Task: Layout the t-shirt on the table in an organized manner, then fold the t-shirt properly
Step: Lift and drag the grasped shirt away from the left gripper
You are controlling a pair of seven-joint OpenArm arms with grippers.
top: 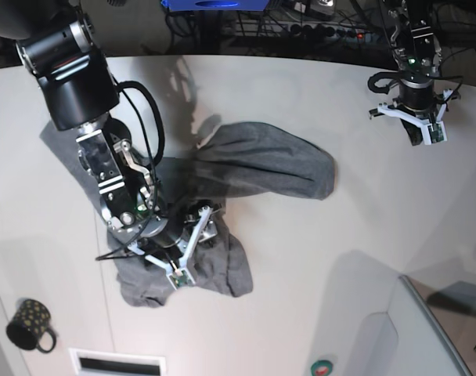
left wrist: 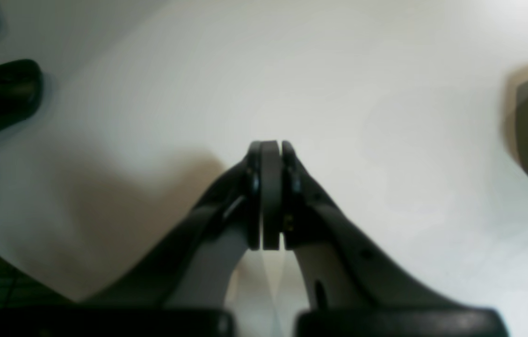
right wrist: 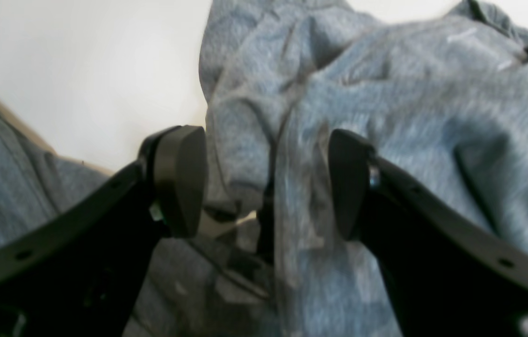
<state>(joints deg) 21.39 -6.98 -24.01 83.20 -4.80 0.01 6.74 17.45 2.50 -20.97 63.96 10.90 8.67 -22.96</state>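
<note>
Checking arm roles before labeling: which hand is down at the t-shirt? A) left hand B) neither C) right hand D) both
C: the right hand is open, fingers straddling bunched t-shirt fabric; the left hand is shut over the bare table.

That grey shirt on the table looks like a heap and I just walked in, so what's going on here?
A two-armed robot is laying out the t-shirt, which lies crumpled on the white table. The right end effector is down over the bunched fabric with its jaws open around a fold, nothing clamped yet. The left end effector is shut and empty, over bare table away from the shirt.
</note>
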